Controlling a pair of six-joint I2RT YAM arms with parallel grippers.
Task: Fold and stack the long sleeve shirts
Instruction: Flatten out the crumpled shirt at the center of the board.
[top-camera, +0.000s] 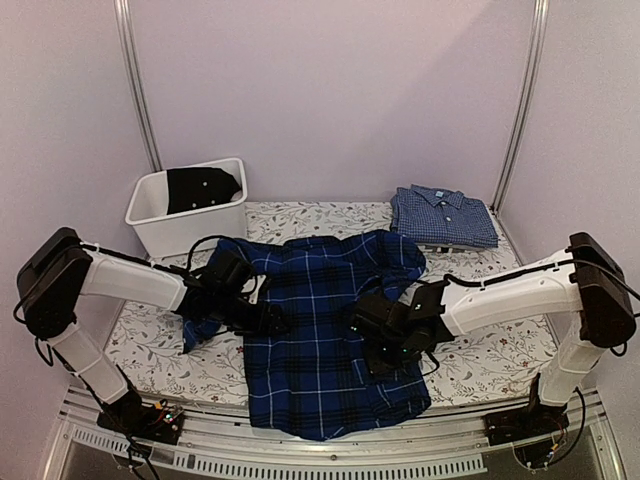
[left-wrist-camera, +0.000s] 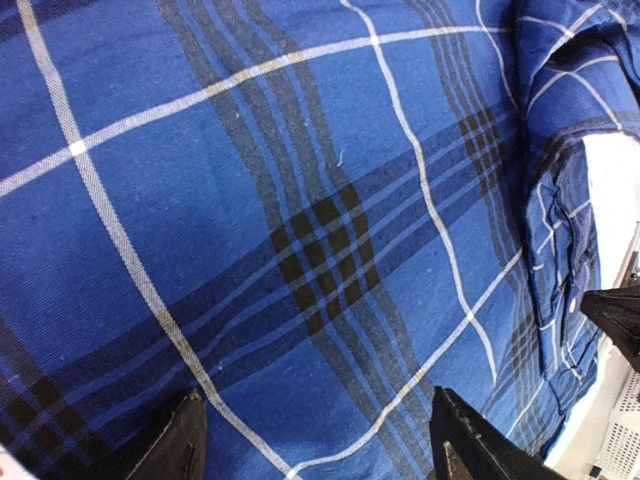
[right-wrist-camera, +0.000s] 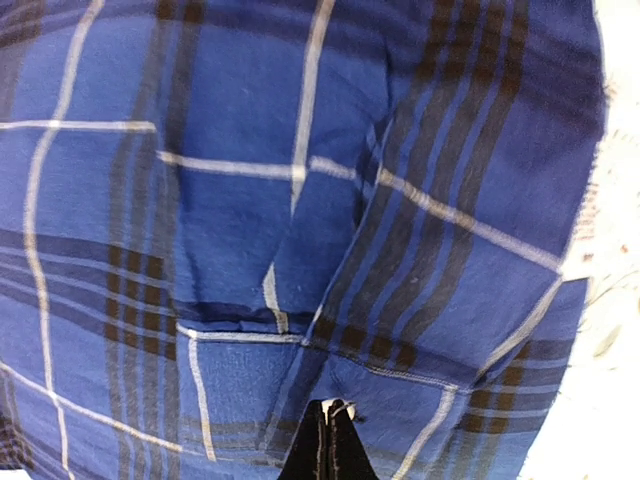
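Navy plaid shirt (top-camera: 310, 370), limp and light: grips best at folded edges, right tool (right-wrist-camera: 325, 415) shut over flat cloth, left tool (left-wrist-camera: 315, 400) gaping empty.

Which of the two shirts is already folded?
The lighter blue fine-checked shirt at the back right; the navy plaid shirt lies spread open mid-table.
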